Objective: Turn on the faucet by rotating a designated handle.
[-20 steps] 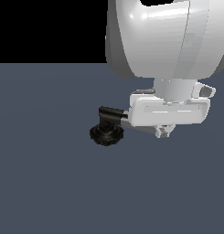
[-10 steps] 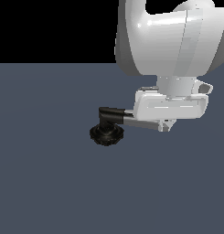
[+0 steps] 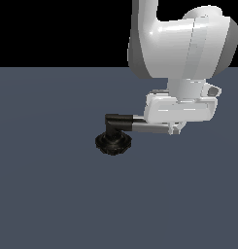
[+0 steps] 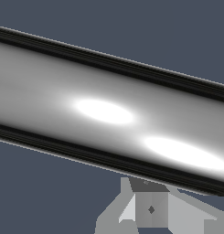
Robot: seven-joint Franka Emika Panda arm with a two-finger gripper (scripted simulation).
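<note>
The faucet stands mid-floor in the exterior view on a black ribbed base (image 3: 113, 142) with a black elbow (image 3: 115, 121). Its chrome handle (image 3: 142, 127) runs from the elbow toward the exterior view's right and passes under my white hand. My gripper (image 3: 175, 128) hangs at the bar's far end, right against it, and its fingers look closed together with nothing between them. The wrist view is about half filled by the shiny handle (image 4: 109, 109). There the gripper (image 4: 151, 209) shows as one closed pair beside the bar, not around it.
A flat dark blue-grey floor (image 3: 52, 194) spreads around the faucet. The bulky white arm (image 3: 183, 44) towers over the exterior view's right side.
The arm has drawn back from the exterior camera and the hand sits slightly higher. More of the chrome bar now shows between the elbow and the hand.
</note>
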